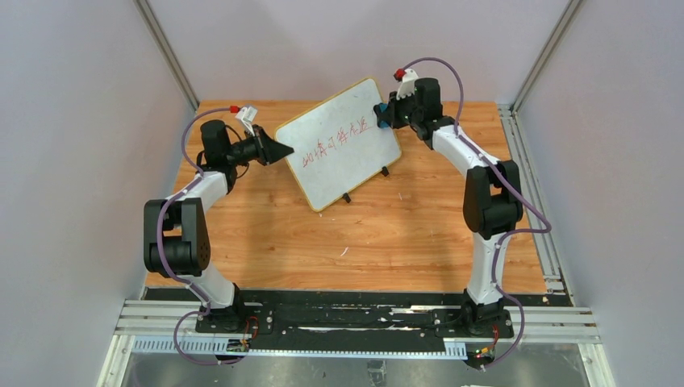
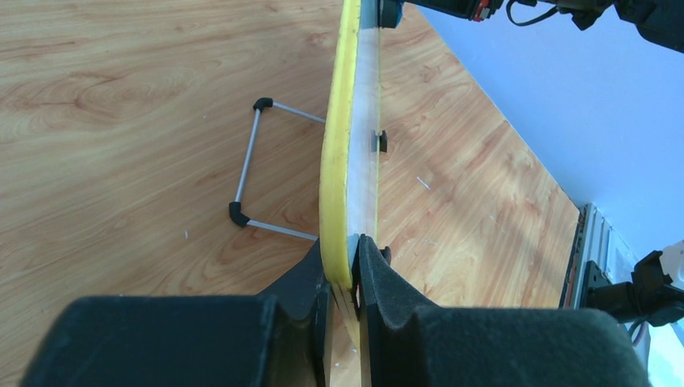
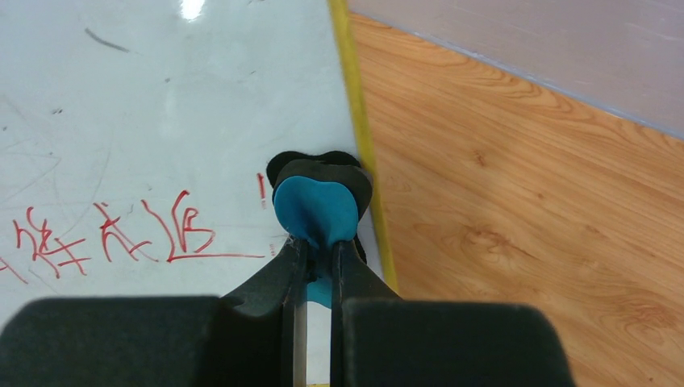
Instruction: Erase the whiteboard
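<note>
The whiteboard with a thin yellow frame and red handwriting stands tilted at the back middle of the table. My left gripper is shut on its left edge; the left wrist view shows the yellow frame edge-on, pinched between my fingers. My right gripper is shut on a small blue eraser, which presses against the board's white face near its right edge, just right of the red writing.
The board's wire stand with black feet rests on the wooden table behind the board. Metal rails run along the table's right and near edges. Grey walls close in at the back and sides.
</note>
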Robot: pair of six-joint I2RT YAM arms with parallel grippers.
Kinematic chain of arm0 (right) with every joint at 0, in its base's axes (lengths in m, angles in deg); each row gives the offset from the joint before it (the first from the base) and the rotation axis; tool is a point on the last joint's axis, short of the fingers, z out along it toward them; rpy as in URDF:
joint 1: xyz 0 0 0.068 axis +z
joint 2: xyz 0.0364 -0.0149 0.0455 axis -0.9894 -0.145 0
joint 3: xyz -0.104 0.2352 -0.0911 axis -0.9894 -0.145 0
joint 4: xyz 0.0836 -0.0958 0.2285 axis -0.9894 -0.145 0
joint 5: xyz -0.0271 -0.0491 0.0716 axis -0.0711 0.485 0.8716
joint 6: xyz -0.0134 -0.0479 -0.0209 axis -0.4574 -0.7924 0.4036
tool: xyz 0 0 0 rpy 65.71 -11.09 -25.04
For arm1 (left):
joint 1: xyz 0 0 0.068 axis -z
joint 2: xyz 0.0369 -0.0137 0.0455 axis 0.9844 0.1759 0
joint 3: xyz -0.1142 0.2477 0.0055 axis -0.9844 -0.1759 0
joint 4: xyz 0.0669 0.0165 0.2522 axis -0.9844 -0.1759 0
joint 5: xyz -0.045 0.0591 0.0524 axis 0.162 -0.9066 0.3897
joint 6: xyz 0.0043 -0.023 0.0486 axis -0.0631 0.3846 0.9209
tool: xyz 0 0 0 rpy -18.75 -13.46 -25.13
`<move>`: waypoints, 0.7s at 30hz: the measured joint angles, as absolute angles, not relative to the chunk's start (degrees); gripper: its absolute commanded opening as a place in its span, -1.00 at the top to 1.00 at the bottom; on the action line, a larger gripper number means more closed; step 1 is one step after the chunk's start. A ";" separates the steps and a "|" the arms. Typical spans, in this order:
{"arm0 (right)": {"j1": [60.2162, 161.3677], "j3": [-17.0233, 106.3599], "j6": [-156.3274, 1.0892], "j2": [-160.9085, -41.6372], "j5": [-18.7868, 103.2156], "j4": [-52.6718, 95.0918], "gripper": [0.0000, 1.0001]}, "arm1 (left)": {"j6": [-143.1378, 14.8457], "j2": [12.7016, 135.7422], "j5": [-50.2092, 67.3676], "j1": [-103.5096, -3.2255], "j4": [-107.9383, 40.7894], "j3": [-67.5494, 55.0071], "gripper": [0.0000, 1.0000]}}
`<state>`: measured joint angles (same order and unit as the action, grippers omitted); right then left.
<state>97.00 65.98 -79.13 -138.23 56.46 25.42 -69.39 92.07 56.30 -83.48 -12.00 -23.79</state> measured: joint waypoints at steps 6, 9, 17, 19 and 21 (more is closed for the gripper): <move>99.21 63.84 -79.29 -137.16 56.38 26.23 0.99 | -69.41 92.07 56.30 -83.55 -12.48 -23.68 1.00; 99.90 63.84 -79.64 -137.07 55.79 26.25 0.99 | -69.41 92.07 56.30 -83.59 -12.61 -23.68 1.00; 99.23 66.22 -80.01 -137.95 55.63 23.54 0.99 | -69.36 92.07 56.33 -83.59 -12.83 -23.59 1.00; 98.83 67.71 -79.99 -138.80 56.31 22.60 0.99 | -69.36 92.07 56.22 -83.59 -12.89 -23.57 1.00; 98.35 69.37 -79.99 -139.74 57.18 21.38 0.99 | -69.39 92.07 56.04 -83.53 -13.09 -23.48 1.00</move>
